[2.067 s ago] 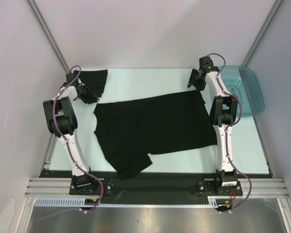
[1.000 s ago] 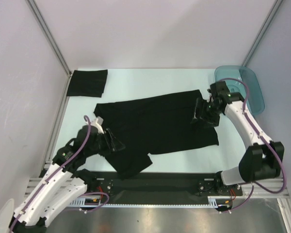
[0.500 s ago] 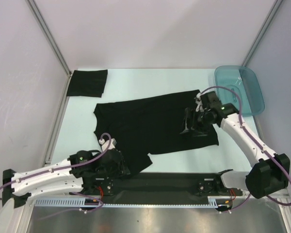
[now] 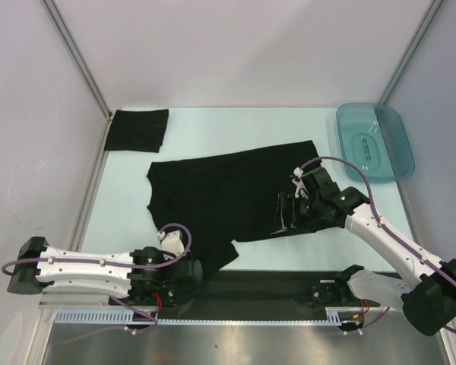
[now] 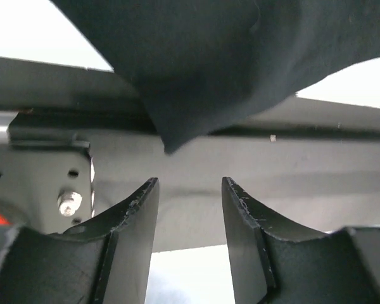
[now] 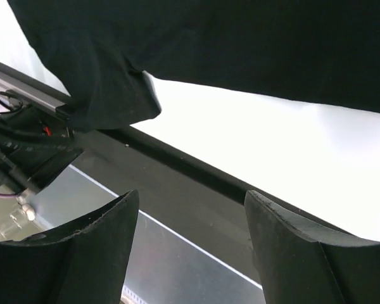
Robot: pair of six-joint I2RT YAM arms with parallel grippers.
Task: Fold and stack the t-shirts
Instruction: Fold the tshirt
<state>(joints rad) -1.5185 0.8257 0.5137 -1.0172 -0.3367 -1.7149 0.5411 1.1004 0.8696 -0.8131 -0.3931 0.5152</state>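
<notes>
A black t-shirt [image 4: 235, 198] lies spread flat mid-table, its near-left sleeve [image 4: 209, 262] hanging over the table's front edge. A second black t-shirt [image 4: 137, 130] lies folded at the back left corner. My left gripper [image 4: 193, 268] is low at the front edge, right beside that sleeve. In the left wrist view it [image 5: 190, 190] is open and empty, with the sleeve [image 5: 221, 63] just beyond the fingertips. My right gripper [image 4: 283, 216] hovers over the shirt's near-right part. In the right wrist view it [image 6: 191, 202] is wide open and empty, and the shirt [image 6: 253, 44] is apart from it.
A translucent teal tray [image 4: 399, 163] stands at the back right. A black strip and metal rails [image 4: 273, 285] run along the table's front edge. The left arm [image 4: 83, 268] lies stretched along that edge. White walls close in the sides and back.
The left arm has dropped low along the front edge, its gripper sliding right to the hanging sleeve. The right gripper has moved left and nearer over the shirt. The shirts have not moved.
</notes>
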